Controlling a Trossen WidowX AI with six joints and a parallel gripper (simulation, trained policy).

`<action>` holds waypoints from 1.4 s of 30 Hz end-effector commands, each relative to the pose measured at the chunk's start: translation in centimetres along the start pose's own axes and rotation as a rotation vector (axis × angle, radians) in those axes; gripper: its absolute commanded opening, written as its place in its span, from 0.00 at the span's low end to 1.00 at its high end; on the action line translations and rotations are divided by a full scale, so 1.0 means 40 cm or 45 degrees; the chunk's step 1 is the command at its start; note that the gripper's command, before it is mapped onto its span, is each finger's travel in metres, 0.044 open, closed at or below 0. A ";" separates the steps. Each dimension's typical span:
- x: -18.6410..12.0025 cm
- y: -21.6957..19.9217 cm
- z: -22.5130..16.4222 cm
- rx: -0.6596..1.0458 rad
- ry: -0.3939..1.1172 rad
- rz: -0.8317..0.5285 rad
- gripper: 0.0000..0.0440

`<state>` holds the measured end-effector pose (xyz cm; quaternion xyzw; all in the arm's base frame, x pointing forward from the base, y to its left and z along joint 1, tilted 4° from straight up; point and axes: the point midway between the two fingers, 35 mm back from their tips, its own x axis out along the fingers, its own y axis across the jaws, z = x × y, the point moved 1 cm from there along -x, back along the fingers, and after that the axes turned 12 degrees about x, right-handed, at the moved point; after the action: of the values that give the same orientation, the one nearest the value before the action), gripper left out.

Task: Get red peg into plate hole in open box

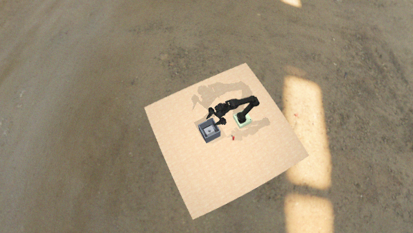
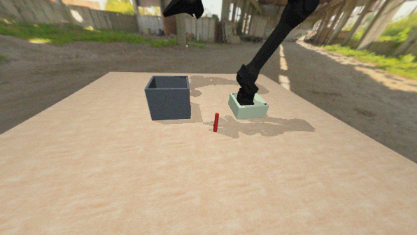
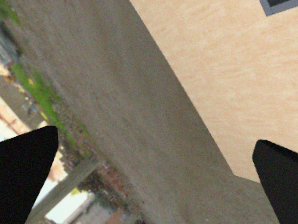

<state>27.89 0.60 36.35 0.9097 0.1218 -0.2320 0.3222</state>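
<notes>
The red peg (image 1: 233,138) (image 2: 216,122) stands roughly upright on the table, beside the open box and apart from it. The dark blue-grey box (image 1: 213,136) (image 2: 170,105) is open at the top; only a corner of its rim (image 3: 281,9) shows in the wrist view. A light grey plate (image 1: 212,128) with a dark hole lies at its bottom. My gripper (image 1: 211,121) (image 3: 159,143) is open and empty, high up; in the top view it appears near the box's back edge. The exterior view shows only part of a finger at the top. The peg is not in the wrist view.
The arm stands on a pale green base block (image 1: 244,124) (image 2: 252,112), to the right of the box and behind the peg. The square wooden table (image 1: 208,180) (image 2: 196,175) (image 3: 225,75) bears the arm's shadows. Its edge crosses the wrist view, with ground beyond.
</notes>
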 end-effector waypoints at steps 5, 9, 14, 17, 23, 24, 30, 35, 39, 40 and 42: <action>0.033 -0.117 0.006 -0.010 -0.020 -0.230 0.99; 0.047 -0.183 0.014 -0.033 -0.045 -0.355 0.99; 0.060 -0.265 0.030 -0.077 -0.090 -0.512 0.98; 0.065 -0.314 0.042 -0.114 -0.121 -0.604 0.98; 0.069 -0.405 0.072 -0.209 -0.189 -0.777 0.98; 0.069 -0.419 0.078 -0.227 -0.201 -0.804 0.98; 0.065 -0.496 0.117 -0.340 -0.279 -0.955 1.00; 0.061 -0.549 0.153 -0.437 -0.345 -1.064 1.00; 0.059 -0.583 0.184 -0.512 -0.396 -1.141 1.00; 0.059 -0.591 0.191 -0.530 -0.409 -1.160 1.00; 0.059 -0.606 0.207 -0.565 -0.433 -1.195 1.00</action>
<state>18.65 13.83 17.84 0.6425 0.4928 -0.4494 0.3773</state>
